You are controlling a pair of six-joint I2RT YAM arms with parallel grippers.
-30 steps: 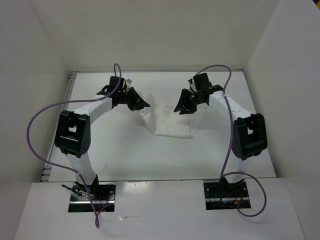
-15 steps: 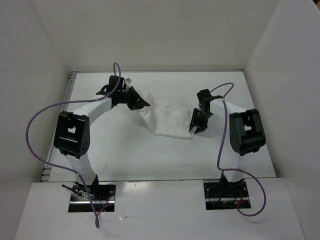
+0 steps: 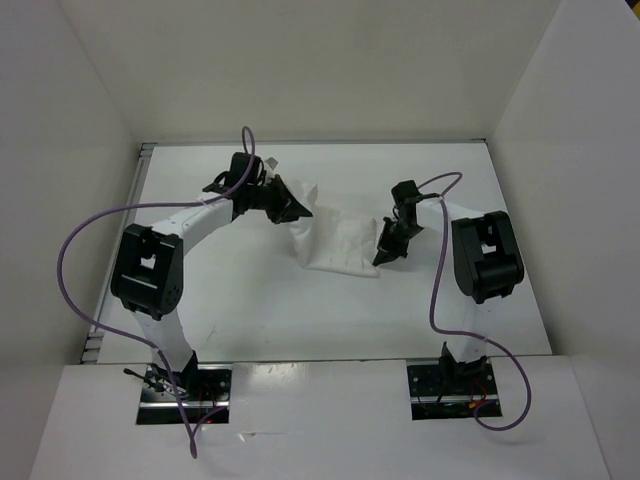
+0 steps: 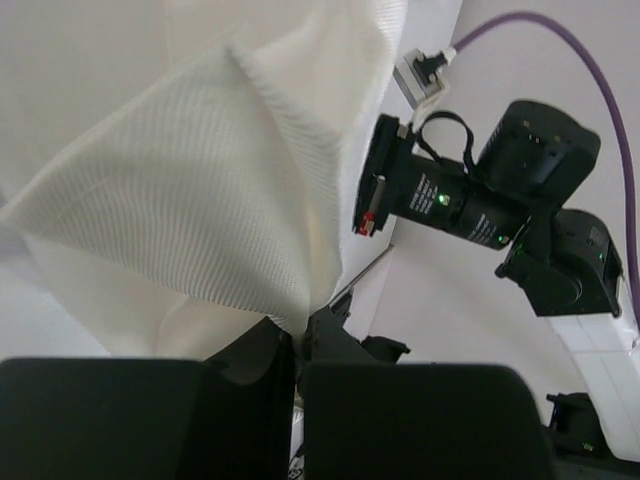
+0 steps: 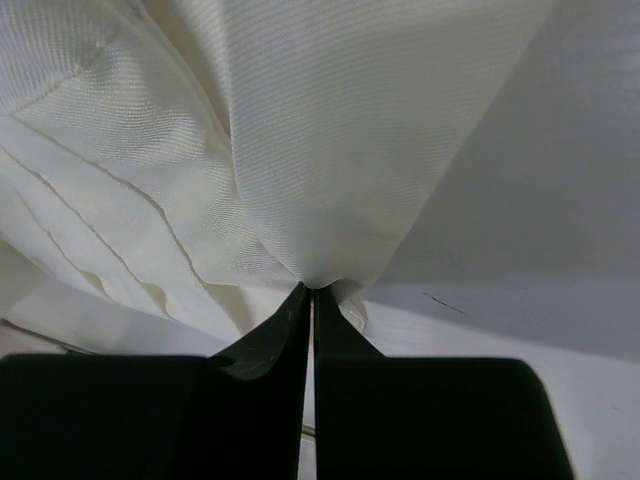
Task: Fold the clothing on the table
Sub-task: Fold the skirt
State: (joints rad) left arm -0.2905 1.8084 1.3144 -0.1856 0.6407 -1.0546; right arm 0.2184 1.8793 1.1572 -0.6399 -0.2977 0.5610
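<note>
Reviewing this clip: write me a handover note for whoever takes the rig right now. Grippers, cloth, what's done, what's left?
Left gripper: shut on the clothing at its far-left edge, which looks raised a little.
Right gripper: shut on the clothing at its right edge, low near the table.
Clothing: bunched and creased mid-table, between the two arms, its middle resting on the surface.
Done: both sides gripped.
Left: no tidy fold shows yet. Probably bring one edge over the other, lay it flat, then release.
</note>
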